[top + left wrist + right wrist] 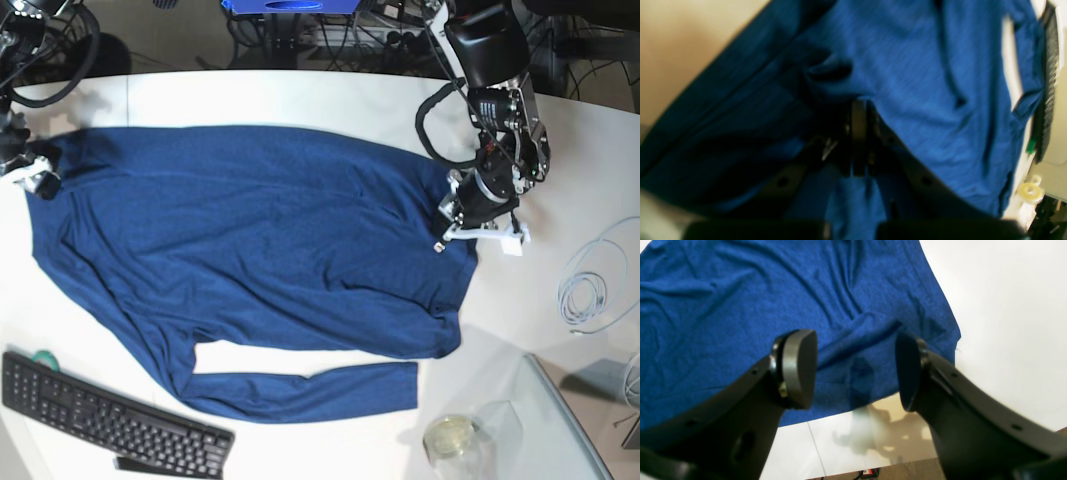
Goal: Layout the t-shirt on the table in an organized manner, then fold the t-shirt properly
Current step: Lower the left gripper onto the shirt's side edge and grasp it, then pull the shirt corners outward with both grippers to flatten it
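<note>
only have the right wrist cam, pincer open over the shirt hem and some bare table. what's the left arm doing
observer: The left pincer is shut on a bunch of the t-shirt, at the end of the shirt opposite yours.
operator: is the shirt laid out or bunched up
observer: It is mostly spread across the table and wrinkled, with one long sleeve lying along below the body.
operator: anything else on the table
observer: A black keyboard lies at the near left corner of the base view.
</note>
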`<state>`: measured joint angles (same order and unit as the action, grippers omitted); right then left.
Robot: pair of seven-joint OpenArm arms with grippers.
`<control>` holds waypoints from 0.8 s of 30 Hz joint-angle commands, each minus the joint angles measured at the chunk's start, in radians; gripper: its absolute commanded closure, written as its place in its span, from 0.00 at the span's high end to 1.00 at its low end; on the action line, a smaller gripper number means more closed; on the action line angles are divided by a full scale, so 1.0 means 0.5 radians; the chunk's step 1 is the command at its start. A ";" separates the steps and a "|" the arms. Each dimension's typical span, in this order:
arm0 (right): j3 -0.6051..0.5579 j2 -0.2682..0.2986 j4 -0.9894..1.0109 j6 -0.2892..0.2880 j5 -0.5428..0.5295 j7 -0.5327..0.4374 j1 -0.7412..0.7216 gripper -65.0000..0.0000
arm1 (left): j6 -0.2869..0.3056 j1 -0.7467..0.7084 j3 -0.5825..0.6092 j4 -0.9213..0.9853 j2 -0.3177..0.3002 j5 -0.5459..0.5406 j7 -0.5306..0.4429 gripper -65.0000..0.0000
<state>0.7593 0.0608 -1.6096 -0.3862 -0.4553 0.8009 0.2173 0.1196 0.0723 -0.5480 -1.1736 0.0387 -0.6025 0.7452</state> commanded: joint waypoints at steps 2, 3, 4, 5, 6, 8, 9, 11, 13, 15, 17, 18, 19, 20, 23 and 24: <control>0.008 0.027 -0.029 -0.018 -0.024 -0.038 -0.006 0.54 | 0.023 0.059 0.008 -0.033 0.010 -0.030 -0.013 0.00; 0.005 0.027 -0.029 -0.018 -0.024 -0.038 -0.006 0.54 | 0.023 0.084 0.008 -0.026 0.019 -0.030 -0.013 0.00; 0.005 0.027 -0.029 -0.018 -0.024 -0.038 -0.003 0.54 | 0.023 0.099 0.008 -0.026 0.019 -0.030 -0.016 0.00; 0.005 0.024 -0.029 -0.018 -0.024 -0.038 -0.003 0.54 | 0.023 0.109 0.008 -0.023 0.022 -0.030 -0.016 0.00; 0.005 0.024 -0.029 -0.018 -0.024 -0.038 -0.003 0.54 | 0.023 0.118 0.008 -0.036 0.022 -0.030 -0.016 0.00; 0.005 0.024 -0.029 -0.018 -0.027 -0.038 0.000 0.54 | 0.023 0.121 0.008 -0.069 0.025 -0.045 -0.004 0.00; 0.017 0.024 -0.029 -0.018 -0.030 -0.038 0.003 0.54 | 0.023 0.112 0.008 -0.115 0.028 -0.045 -0.004 0.00; 0.023 0.024 -0.032 -0.018 -0.030 -0.044 0.006 0.54 | 0.023 0.013 0.005 -0.260 0.022 -0.042 -0.001 0.00; 0.026 0.024 -0.044 -0.018 -0.030 -0.051 0.033 0.54 | 0.023 -0.128 -0.004 -0.450 0.019 -0.030 -0.007 0.00; 0.036 0.024 -0.044 -0.018 -0.033 -0.051 0.046 0.54 | 0.032 -0.315 -0.004 -0.606 -0.042 -0.036 -0.016 0.00; 0.103 0.003 -0.032 -0.021 -0.033 -0.051 0.049 0.55 | 0.032 -0.462 -0.010 -0.683 -0.082 -0.042 -0.050 0.00; 0.137 -0.031 -0.029 -0.024 -0.033 -0.051 0.040 0.55 | 0.032 -0.520 -0.010 -0.695 -0.091 -0.042 -0.108 0.00; 0.174 -0.056 -0.038 -0.036 -0.033 -0.051 0.033 0.55 | 0.032 -0.585 -0.010 -0.705 -0.107 -0.042 -0.197 0.00; 0.204 -0.071 -0.041 -0.082 -0.033 -0.051 0.024 0.58 | 0.035 -0.646 -0.010 -0.705 -0.113 -0.045 -0.301 0.00; 0.235 -0.074 -0.029 -0.245 -0.033 -0.038 -0.006 0.64 | 0.035 -0.763 0.005 -0.686 -0.113 -0.045 -0.550 0.10; 0.235 -0.074 -0.029 -0.282 -0.033 -0.038 -0.006 0.66 | 0.035 -0.781 0.008 -0.668 -0.110 -0.048 -0.608 0.26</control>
<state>0.8707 0.0082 -1.6081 -0.5175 -0.4557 0.8013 0.2165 0.1310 -0.3183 -0.5411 -1.4956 -0.0071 -0.6159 0.4561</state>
